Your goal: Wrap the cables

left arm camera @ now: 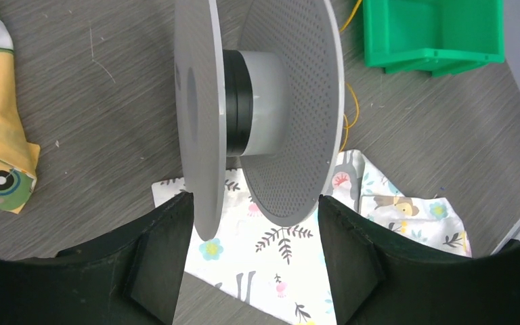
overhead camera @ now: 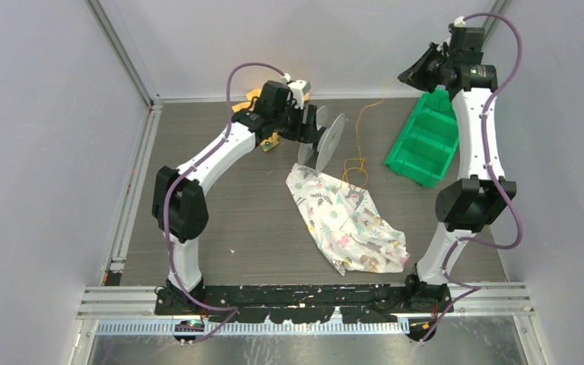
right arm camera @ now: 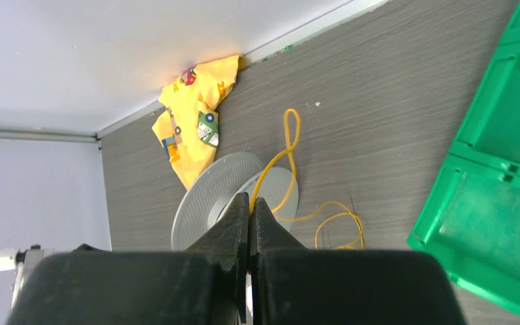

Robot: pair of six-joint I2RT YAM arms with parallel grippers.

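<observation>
The yellow cable (overhead camera: 359,137) lies in loose loops on the table right of a grey two-disc spool (overhead camera: 323,137) that stands on its rims. My left gripper (overhead camera: 309,125) is open at the spool. In the left wrist view its fingertips (left arm camera: 183,210) flank the near edges of the spool (left arm camera: 257,101), close against both rims. My right gripper (overhead camera: 420,76) is raised at the back right and shut. In the right wrist view the cable (right arm camera: 288,135) runs up from between the right gripper's (right arm camera: 250,198) pinched tips, above the spool (right arm camera: 223,186).
A floral cloth (overhead camera: 346,220) lies crumpled in the middle, its corner under the spool. A green three-compartment bin (overhead camera: 423,141) sits at the right. A yellow garment (right arm camera: 193,125) lies by the back wall, behind the left arm. Walls enclose the table.
</observation>
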